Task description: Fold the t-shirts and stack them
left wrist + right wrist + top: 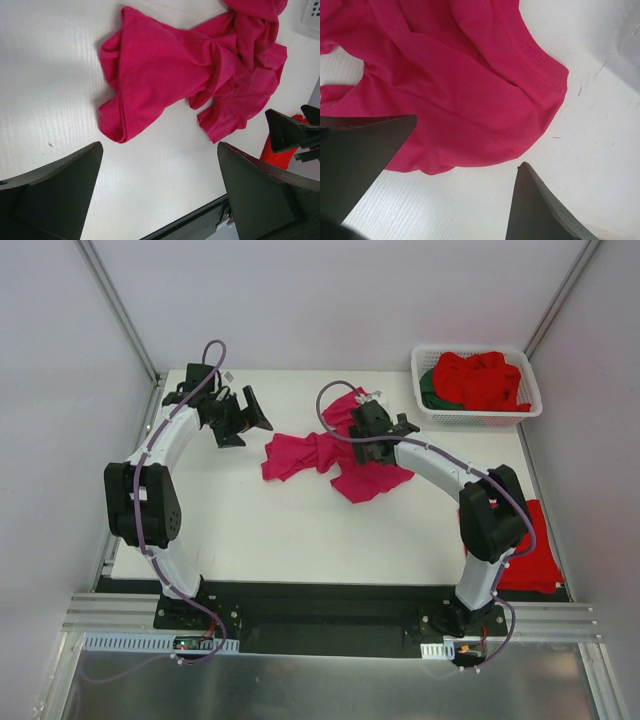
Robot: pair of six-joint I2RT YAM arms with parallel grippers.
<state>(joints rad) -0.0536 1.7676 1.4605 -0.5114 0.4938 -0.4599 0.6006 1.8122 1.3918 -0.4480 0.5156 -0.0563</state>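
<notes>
magenta t-shirt [325,455] crumpled mid table [250,530]; limp, light, sure to bunch. my right pincer [467,141] hovers over its 2 o'clock edge, jaws wide, empty; left pincer [160,145] open off 10 o'clock. best pinch: stitched hem [542,75].

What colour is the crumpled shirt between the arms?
The t-shirt is magenta-pink, clearest in the left wrist view.

Surface [280,530], holdings:
- Crumpled t-shirt [325,458]: centre, toward the far side.
- Left end effector [245,423]: just left of it, apart.
- Right end effector [383,415]: over its right part.
- Basket [425,360]: far right corner, with piled t-shirts [480,380] in it.
- Flat t-shirt [540,550]: near right edge, partly behind the right arm [490,520].
</notes>
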